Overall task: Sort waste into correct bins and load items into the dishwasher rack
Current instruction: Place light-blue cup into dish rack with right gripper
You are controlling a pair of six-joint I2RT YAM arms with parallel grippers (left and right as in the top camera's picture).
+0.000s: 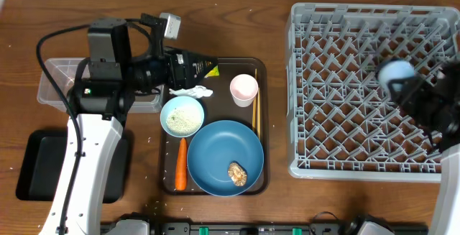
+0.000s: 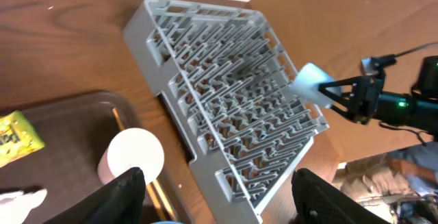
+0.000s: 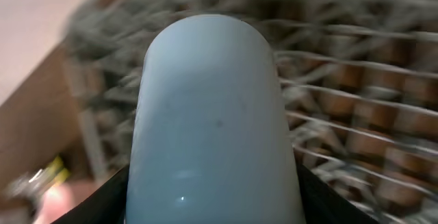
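My right gripper (image 2: 330, 91) pinches the small light-blue cup (image 1: 395, 70) between its two fingers, one on either side. The cup lies on its side in my grip over the dishwasher rack (image 1: 359, 169), near the rack's right edge. I cannot tell whether it touches the pegs below. In the right wrist view the cup fills most of the picture and the lattice behind it is blurred. Overhead, my right arm is cut off at the picture's right edge.

My left gripper (image 1: 203, 67) has its fingers spread wide with nothing between them. It hangs over the back-left corner of the dark serving tray (image 1: 260, 66). The wrapper (image 1: 212, 70) shows just beneath its tip, mostly covered, and the white napkin (image 1: 192, 91) lies just in front of it.

On the same tray the pinkish-white cup (image 1: 244, 89) stands near the back-right corner, beside the chopsticks (image 1: 255, 109). The light-blue bowl (image 1: 182, 116) holds rice. The carrot (image 1: 181, 164) lies along the tray's left edge, beside the blue plate (image 1: 215, 149), which carries the brown lump (image 1: 237, 172).

My left arm hides part of the clear tub (image 1: 57, 84) and part of the black tray (image 1: 39, 164), both by the tabletop's left edge.
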